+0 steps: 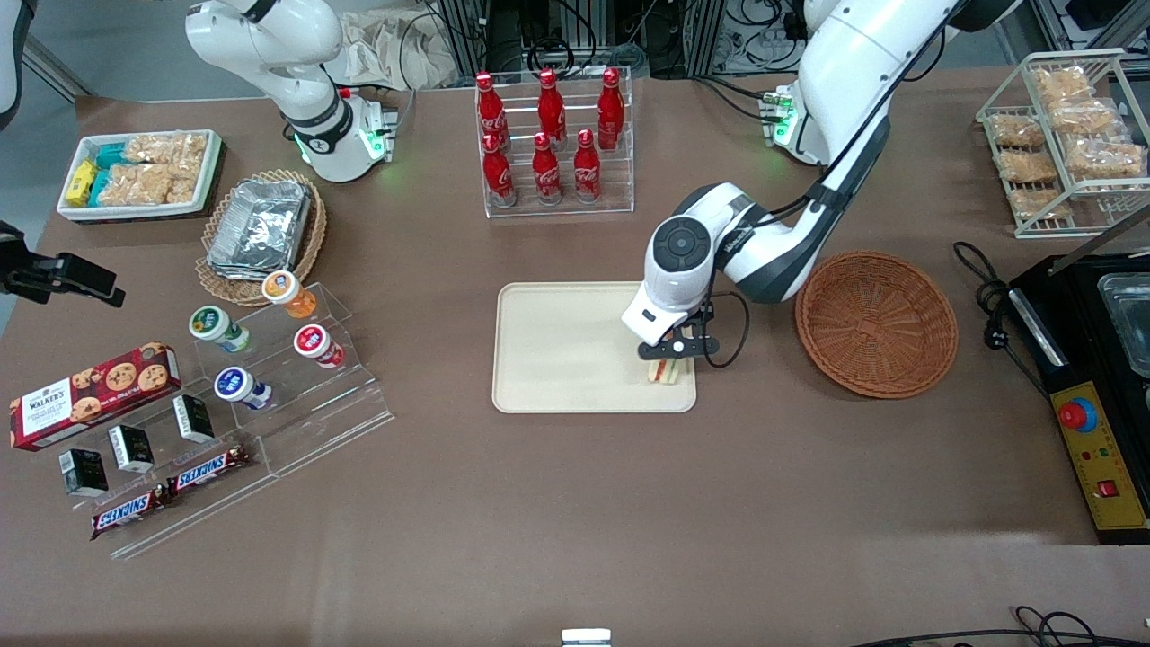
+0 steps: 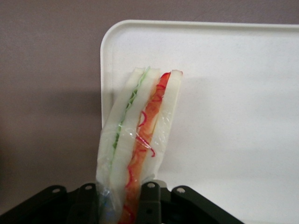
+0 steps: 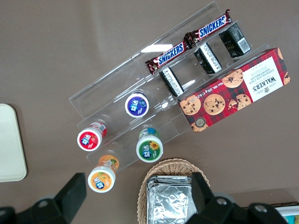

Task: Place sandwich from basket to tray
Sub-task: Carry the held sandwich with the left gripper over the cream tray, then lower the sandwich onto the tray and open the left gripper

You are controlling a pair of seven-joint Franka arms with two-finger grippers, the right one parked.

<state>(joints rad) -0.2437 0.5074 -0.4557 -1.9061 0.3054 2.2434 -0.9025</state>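
Over the tray's (image 1: 557, 350) corner nearest the empty basket (image 1: 876, 323), the gripper (image 1: 672, 352) is clamped on the sandwich (image 2: 140, 140), held on edge above the surface; I would lower it gently, keeping it inside the rim, before letting go.
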